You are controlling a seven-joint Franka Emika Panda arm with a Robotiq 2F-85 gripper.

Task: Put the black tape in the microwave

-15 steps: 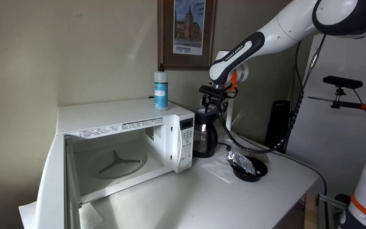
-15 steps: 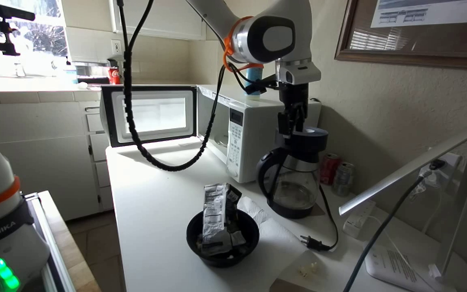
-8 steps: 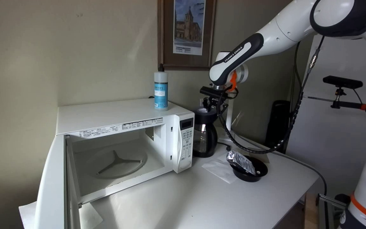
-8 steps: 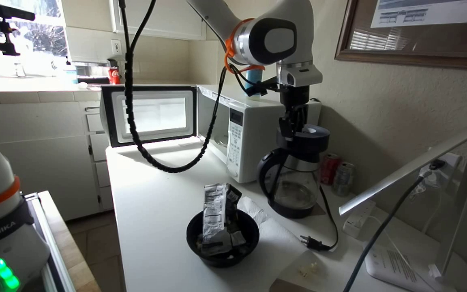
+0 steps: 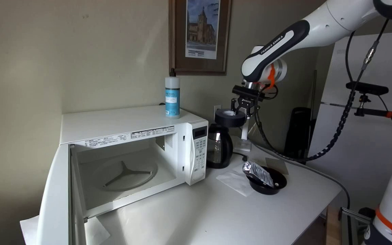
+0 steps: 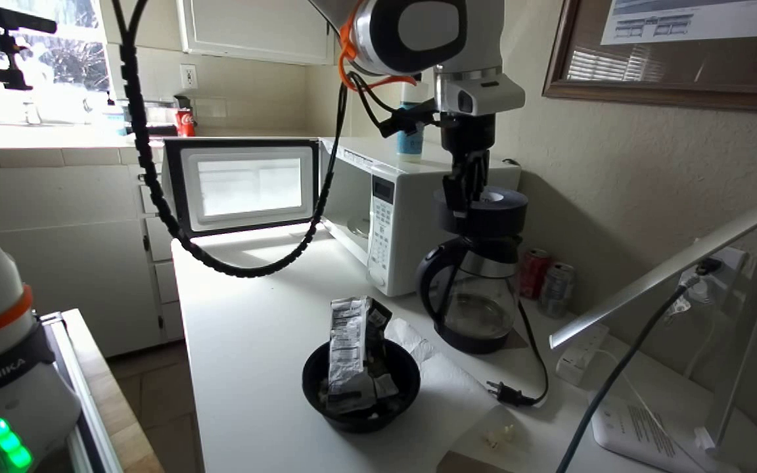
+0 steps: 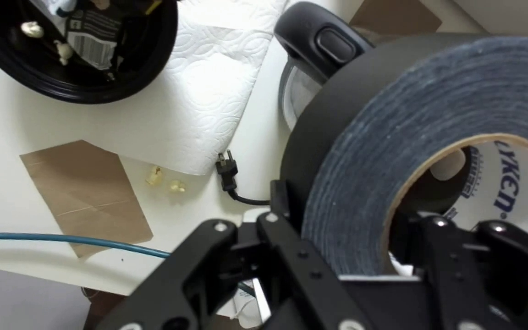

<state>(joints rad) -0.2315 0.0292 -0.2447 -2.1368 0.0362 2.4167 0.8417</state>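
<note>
So the grab looks done to me, and we're into the carry. The gripper [image 7: 343,211] is clamped on the wall of the black tape [image 7: 374,156]: wrist view has one finger down in the core and one against the outside. The tape hangs roughly level, just above the coffee jug [image 5: 217,149]; the jug handle [image 7: 310,27] pokes out around 10 or 11 o'clock from it in the wrist view. Can't tell how much gap there is underneath. In an exterior view the mouth of the microwave [image 5: 121,122] is at 8 o'clock from the tape, door [image 5: 54,197] wide open. Next I'd swing out past the control panel [image 5: 199,153], come down, then go in over the three-armed support [image 5: 127,172]. Fingers point down, so the top edge could catch them.
</note>
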